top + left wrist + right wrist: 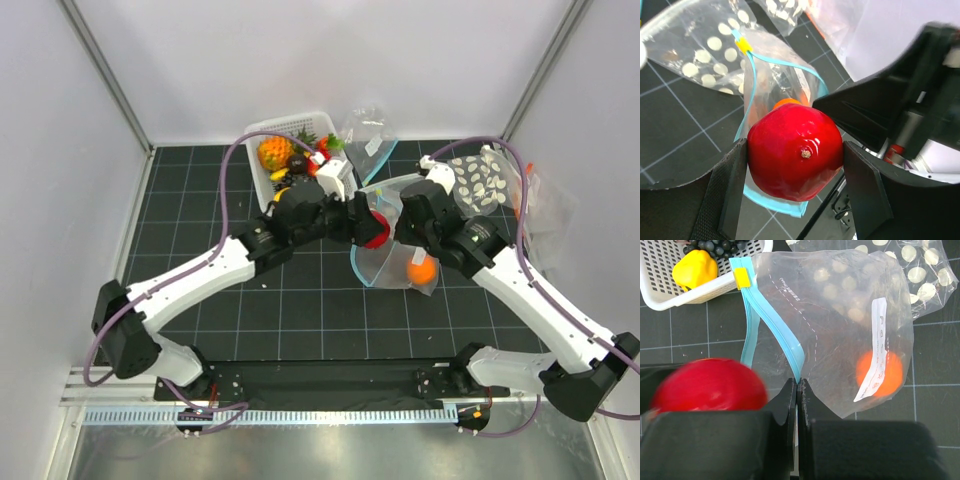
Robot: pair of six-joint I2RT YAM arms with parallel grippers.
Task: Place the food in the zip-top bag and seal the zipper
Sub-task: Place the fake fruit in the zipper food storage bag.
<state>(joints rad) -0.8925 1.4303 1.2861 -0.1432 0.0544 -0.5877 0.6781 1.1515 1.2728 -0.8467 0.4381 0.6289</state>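
Observation:
My left gripper (796,161) is shut on a glossy red apple (792,150), holding it just above the open mouth of the zip-top bag (393,262). The apple (375,229) hangs between both grippers in the top view. The right gripper (798,383) is shut on the teal zipper (790,347) and lifts one lip of the mouth. An orange (879,372) lies inside the bag at its far end. The yellow slider (742,278) sits at the zipper's end. A yellow lemon-like piece (695,269) rests in the white basket (700,292).
The white basket (258,182) at the back holds a pineapple (275,152) and other toy fruit. A dotted clear bag (480,180) lies at the back right, and another clear bag (368,130) lies just right of the basket. White walls close in on both sides.

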